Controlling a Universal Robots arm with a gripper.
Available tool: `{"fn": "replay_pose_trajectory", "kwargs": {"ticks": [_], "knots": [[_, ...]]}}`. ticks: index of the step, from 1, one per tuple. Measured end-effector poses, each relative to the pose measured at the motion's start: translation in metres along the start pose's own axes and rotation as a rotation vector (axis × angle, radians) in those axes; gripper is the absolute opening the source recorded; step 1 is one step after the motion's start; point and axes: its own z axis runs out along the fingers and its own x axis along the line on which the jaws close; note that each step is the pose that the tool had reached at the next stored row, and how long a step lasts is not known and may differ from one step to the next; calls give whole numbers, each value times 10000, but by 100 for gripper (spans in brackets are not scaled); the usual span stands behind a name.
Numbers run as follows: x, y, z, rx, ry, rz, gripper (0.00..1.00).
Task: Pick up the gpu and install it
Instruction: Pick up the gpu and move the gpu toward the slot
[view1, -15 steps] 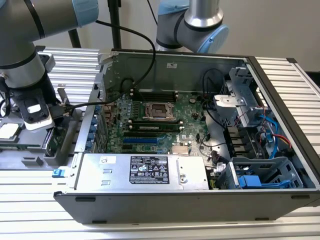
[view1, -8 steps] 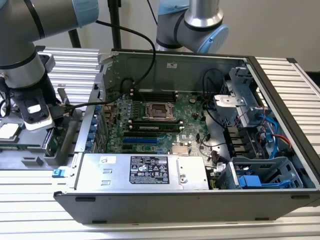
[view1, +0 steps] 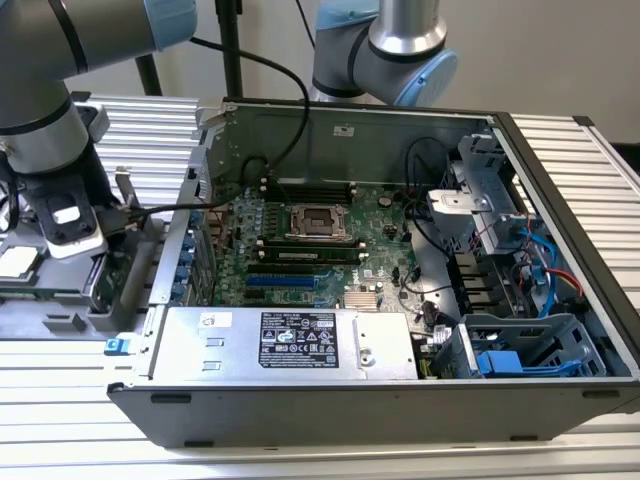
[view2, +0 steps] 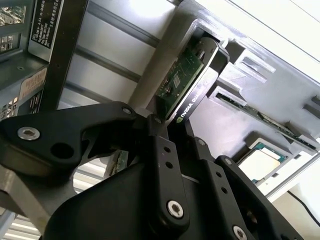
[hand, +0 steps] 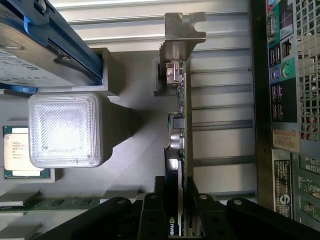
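Gripper up close: black fingers sit one on each side of the gpu. The jaws look pinched onto it, with the cooler face against one finger and the bare green side against the other. No gap visible in the first wrist view. The second wrist view agrees, with the gpu end-on between the fingers.

The gpu stands on edge in a slot of the grey holder, bracket at one end. The holder is outside the case, just beside its rear wall on the exterior view's left, under the arm. The board has no card in it, so the gpu isn't installed yet.

Risks, my read:
- The grip is near the middle, but if the slot drags, the gpu could pivot in the jaws.
- The bracket tab could catch the holder wall.
- The cable drapes over the case edge and could snag.
- The cooler face looks smooth, so it could slip.

Print: white lettering on the gpu's cooler edge, a label on the PSU, and stickers on the case's rear. Not quoting any of it.
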Motion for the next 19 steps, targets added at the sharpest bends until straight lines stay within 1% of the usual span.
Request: {"fn": "replay_pose_trajectory", "kwargs": {"ticks": [9,19], "knots": [[0,5,-107,1,2,-16,0],[-1,9,-199,0,3,-39,0]]}}
